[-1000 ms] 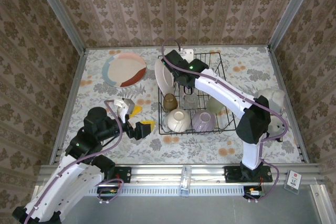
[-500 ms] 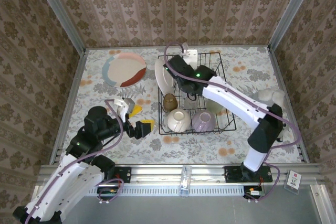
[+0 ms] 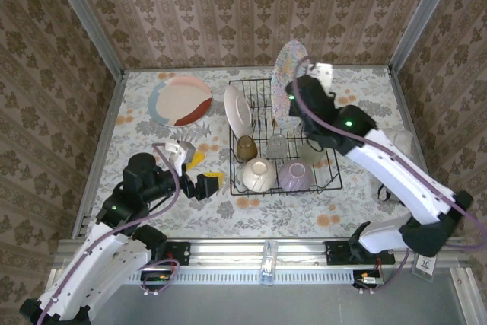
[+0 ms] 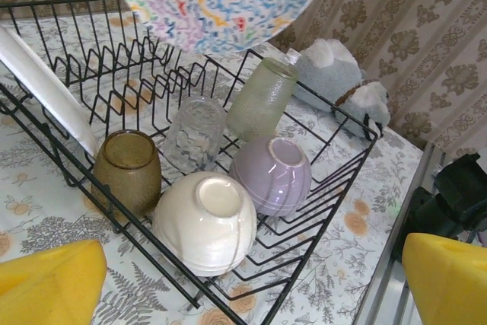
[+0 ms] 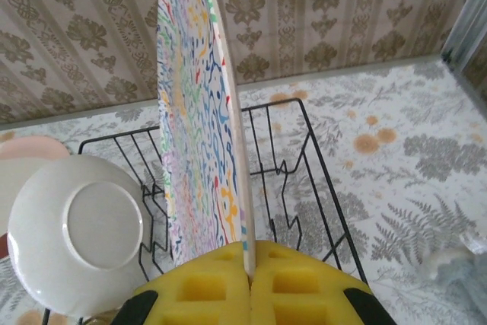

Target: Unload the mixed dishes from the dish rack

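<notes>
As its wrist view shows, right gripper (image 5: 247,268) pinches the plate (image 5: 194,112).

The right claw (image 5: 248,273) pinches a squiggle-patterned plate (image 5: 194,135) upright above the dish rack (image 5: 274,105), beside a white plate (image 5: 84,230).

left arm (image 3: 80,268), right arm (image 3: 399,176): white links, black joints and bases | cables (image 3: 176,184): purple, running along both | fingers (image 4: 46,283): yellow pads | joints: small green lights

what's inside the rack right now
A white plate on edge, amber cup, glass, green cup, cream bowl and lilac bowl, both upside down. Under the bowls is hidden.
</notes>
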`<state>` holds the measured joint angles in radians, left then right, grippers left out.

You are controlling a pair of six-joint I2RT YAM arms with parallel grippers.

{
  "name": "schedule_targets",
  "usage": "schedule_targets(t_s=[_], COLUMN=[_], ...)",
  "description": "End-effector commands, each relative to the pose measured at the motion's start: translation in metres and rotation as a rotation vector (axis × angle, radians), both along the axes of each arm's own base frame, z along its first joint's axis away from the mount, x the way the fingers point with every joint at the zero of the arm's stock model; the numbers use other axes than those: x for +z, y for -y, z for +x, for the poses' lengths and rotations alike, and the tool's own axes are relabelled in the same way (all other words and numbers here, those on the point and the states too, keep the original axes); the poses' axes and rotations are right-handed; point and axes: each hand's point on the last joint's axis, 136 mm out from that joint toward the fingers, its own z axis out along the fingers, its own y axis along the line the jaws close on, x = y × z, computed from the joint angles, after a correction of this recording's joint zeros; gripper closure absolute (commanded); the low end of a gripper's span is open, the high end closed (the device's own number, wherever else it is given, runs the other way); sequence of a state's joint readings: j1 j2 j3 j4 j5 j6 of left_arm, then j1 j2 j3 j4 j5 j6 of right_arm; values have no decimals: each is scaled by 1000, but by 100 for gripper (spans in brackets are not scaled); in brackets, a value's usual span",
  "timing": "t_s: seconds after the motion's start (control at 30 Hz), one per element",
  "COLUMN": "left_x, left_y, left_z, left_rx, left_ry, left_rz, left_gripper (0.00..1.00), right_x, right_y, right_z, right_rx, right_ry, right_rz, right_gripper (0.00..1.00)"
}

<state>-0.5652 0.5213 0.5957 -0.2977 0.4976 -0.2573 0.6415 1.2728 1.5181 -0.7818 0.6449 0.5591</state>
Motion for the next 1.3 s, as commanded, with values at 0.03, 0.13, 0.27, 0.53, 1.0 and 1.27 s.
schedule_targets(t_s=[0.03, 0.13, 0.27, 0.53, 1.0, 1.27], left_x=[7, 12, 14, 23, 43, 46], left_y=[-1, 3, 13, 38, 42, 43], left_z=[7, 10, 15, 29, 59, 68], left_rx=[26, 19, -6, -118, -192, -189], left_ry=[7, -13, -83, -241, -384, -401], left_rz=[-39, -95, -166, -255, -373, -383], left_gripper=[0, 0, 0, 0, 6, 13], right_x=[6, 1, -5, -15, -22, -25], right_y=[3, 5, 2, -15, -37, -42], right_z=[-16, -28, -44, -65, -77, -75], right_rx=[167, 239, 346, 544, 740, 776], right_ry=[8, -12, -28, -54, -75, -76], right_rz=[236, 272, 350, 549, 754, 813], right_gripper=[100, 100, 100, 100, 100, 100])
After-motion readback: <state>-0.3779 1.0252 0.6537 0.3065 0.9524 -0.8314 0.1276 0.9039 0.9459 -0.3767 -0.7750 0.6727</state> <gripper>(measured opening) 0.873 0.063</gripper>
